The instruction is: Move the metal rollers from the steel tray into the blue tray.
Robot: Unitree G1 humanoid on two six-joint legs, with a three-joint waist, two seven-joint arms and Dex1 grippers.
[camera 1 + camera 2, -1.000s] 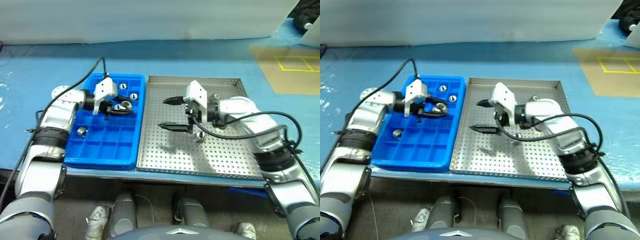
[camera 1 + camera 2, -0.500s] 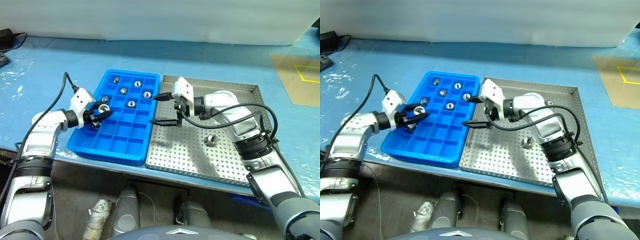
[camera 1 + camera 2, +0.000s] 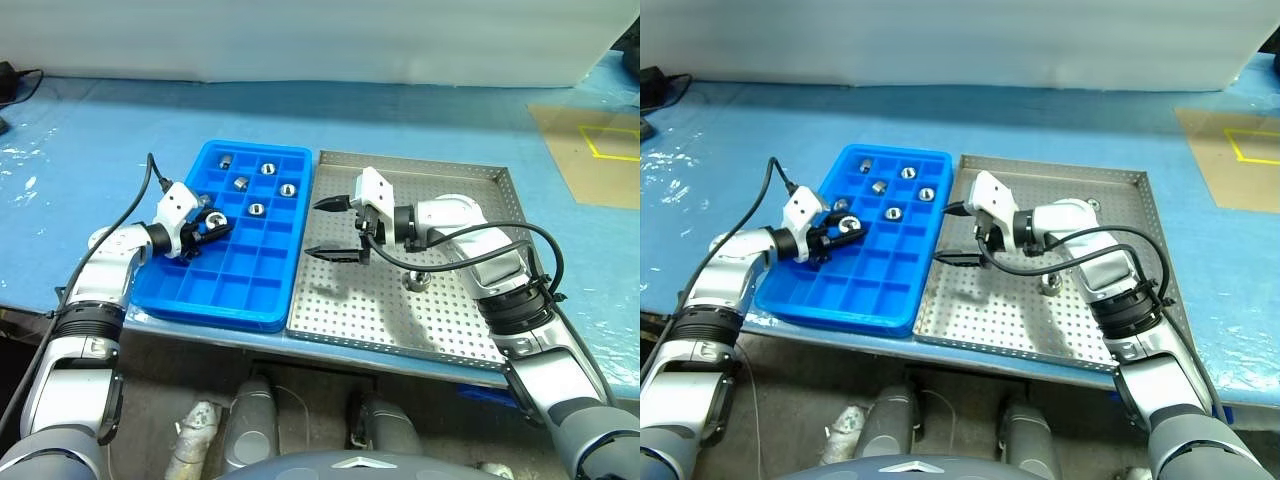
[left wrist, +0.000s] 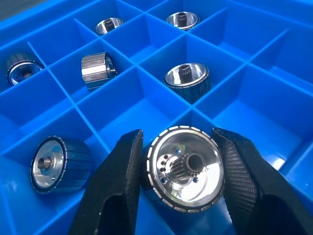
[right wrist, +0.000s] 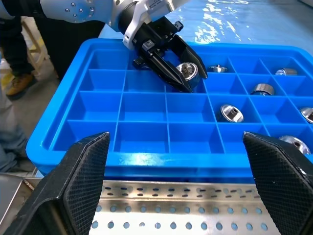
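Left wrist view: left gripper [image 4: 186, 169] pinches one metal roller [image 4: 186, 168] between both fingers, held just above the blue tray [image 3: 262, 290] compartments. Six more rollers sit in cells. Right gripper [image 3: 336, 228] is spread wide over the steel tray [image 3: 440, 315], empty. At least two rollers lie on the steel tray.

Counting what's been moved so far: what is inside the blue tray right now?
In the blue tray, six metal rollers lie in separate compartments. The left gripper holds a seventh above a compartment; its fingers hide the floor beneath. The other compartments look empty.
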